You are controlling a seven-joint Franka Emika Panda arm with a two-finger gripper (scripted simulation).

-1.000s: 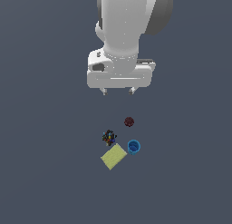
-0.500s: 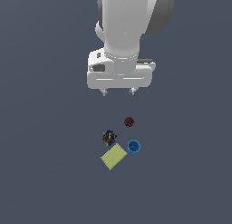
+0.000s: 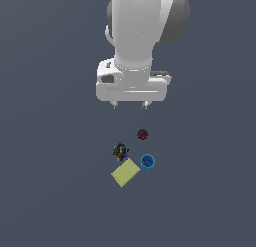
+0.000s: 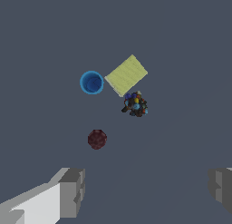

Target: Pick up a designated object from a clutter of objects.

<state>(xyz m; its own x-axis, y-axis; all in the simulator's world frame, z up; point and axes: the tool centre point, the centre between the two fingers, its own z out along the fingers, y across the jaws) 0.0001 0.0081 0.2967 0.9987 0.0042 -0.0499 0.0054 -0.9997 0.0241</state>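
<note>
Gripper (image 3: 130,105) hangs above the floor (image 3: 50,191), jaws spread wide, holding nothing. 4 items sit in a loose group below it. Speckled cluster (image 3: 120,151) lies at the exterior view's left of the group, touching a corner of the yellow-green block (image 3: 125,173). Blue cup (image 3: 147,162) sits just beside the block on the exterior view's right. Maroon ball (image 3: 142,134) lies apart from the others, nearest the gripper.
</note>
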